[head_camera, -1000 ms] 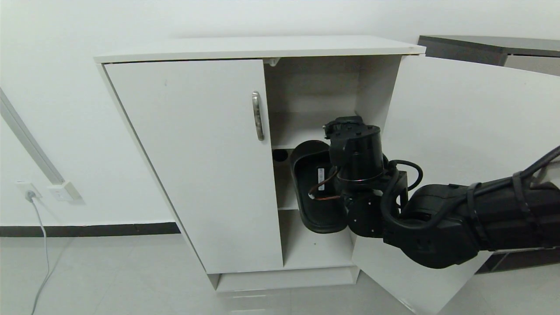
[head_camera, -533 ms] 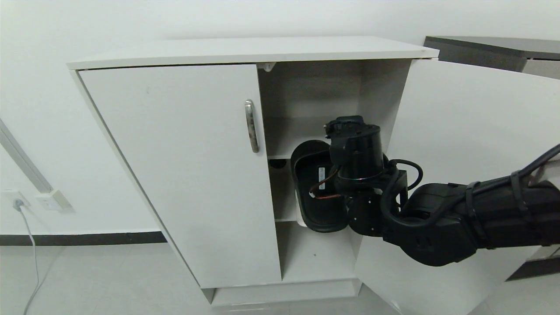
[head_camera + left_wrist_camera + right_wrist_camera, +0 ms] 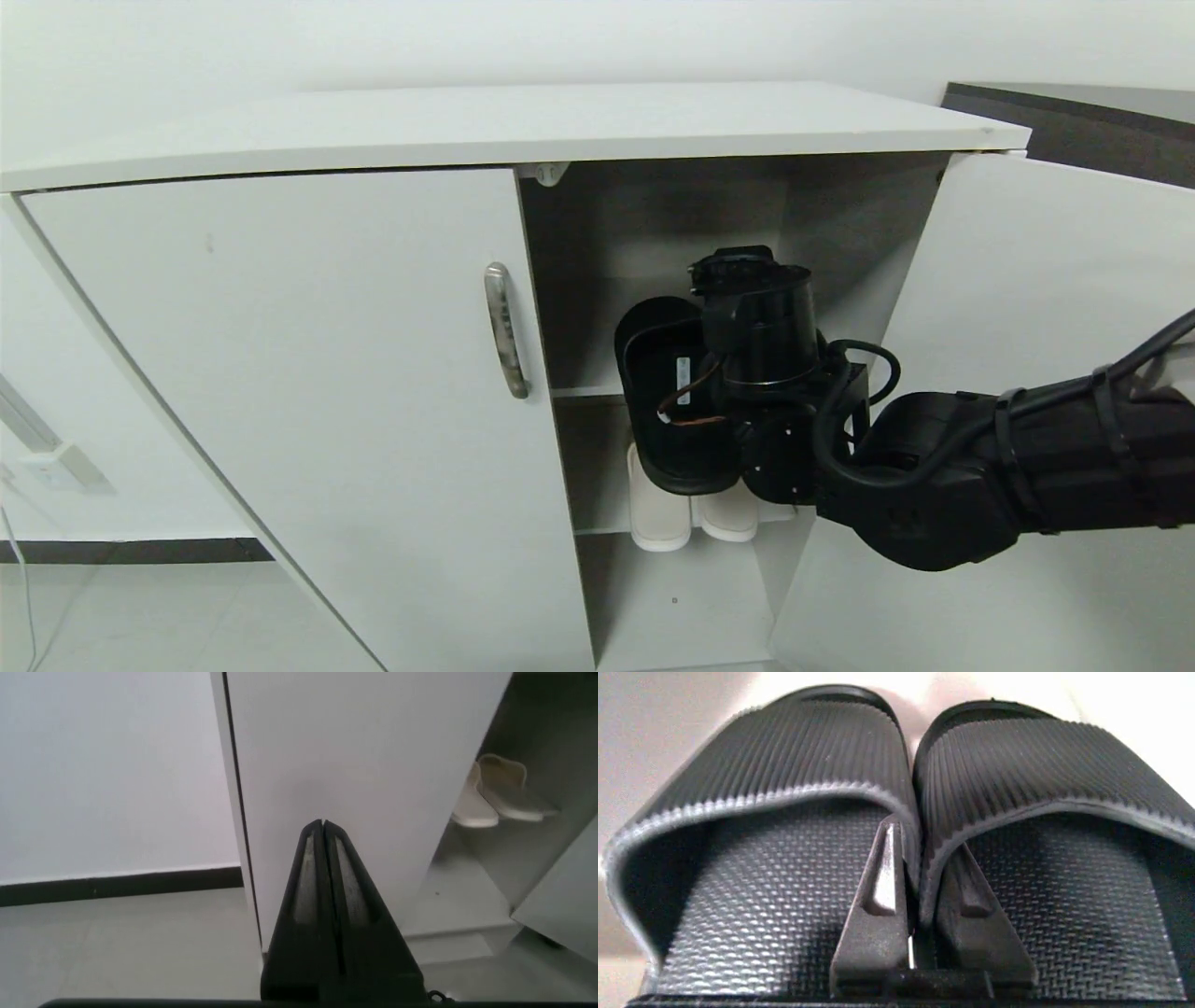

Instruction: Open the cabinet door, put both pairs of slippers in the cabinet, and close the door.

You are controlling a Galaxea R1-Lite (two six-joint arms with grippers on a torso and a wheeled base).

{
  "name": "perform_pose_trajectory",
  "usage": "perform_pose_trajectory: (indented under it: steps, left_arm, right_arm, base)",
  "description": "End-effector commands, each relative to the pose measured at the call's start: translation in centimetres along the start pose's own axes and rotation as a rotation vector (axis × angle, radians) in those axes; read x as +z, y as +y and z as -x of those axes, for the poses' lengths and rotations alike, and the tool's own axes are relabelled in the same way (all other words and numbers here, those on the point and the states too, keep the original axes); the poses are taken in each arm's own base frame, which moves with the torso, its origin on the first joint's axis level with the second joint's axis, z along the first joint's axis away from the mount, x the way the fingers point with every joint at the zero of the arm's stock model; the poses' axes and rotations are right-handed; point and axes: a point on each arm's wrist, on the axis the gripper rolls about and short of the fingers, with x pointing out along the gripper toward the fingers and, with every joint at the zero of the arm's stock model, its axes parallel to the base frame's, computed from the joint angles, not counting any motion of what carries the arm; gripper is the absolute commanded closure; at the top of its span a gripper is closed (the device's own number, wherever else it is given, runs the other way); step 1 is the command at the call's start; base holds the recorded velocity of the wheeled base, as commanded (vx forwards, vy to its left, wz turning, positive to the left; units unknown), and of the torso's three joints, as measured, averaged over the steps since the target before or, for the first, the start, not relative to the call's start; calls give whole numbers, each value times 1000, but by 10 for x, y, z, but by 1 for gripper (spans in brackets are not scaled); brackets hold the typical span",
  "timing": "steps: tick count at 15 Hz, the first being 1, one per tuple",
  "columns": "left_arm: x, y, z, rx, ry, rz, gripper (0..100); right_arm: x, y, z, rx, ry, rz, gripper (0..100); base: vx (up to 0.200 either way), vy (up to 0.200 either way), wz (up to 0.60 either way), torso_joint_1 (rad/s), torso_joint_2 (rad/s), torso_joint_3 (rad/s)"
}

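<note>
Looking at where things sit: the right gripper (image 3: 920, 859) is clamped on the black slippers (image 3: 667, 411). One finger is inside each slipper, pinching the two inner walls together, so the pair hangs as one bundle.

In the head view the bundle is right at the open half of the cabinet (image 3: 467, 131), in front of the upper shelf (image 3: 583, 392). Its long axis lies close to level, toe ends pointing into the cabinet, footbeds facing the camera. The compartments lie straight ahead of the gripper, past the slippers. My guess is the pair can slide in toes first as it's held, because it's already about flat.

The white slippers (image 3: 695, 518) are already in, side by side on the lower shelf, below and a bit behind the black ones. The space over the upper shelf and the bottom compartment look free from here.

The right door (image 3: 1027, 327) is swung wide and the left door (image 3: 280, 373) is closed.

The left gripper (image 3: 323, 840) is pressed closed with nothing in it, facing the left door. So the right arm is the one in position.
</note>
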Motion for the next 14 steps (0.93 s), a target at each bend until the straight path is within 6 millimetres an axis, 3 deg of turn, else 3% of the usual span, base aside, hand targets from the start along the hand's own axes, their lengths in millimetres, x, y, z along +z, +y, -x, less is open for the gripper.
perform_pose_trajectory:
  steps: [1,4,9,14]
  left_arm:
    - [0,0,0,0,-1,1,100]
    - [0,0,0,0,-1,1,100]
    - [0,0,0,0,-1,1,100]
    - [0,0,0,0,-1,3,100]
  right_arm:
    - [0,0,0,5,2,1,100]
    - [2,-2,-9,42,7,-6,100]
    - [12,10,-56,-8,16,-16,100]
    - [29,10,-74,-38,12,-49,100]
  base:
    - [0,0,0,0,0,0]
    - [0,0,0,0,0,0]
    - [0,0,0,0,0,0]
    - [0,0,0,0,0,0]
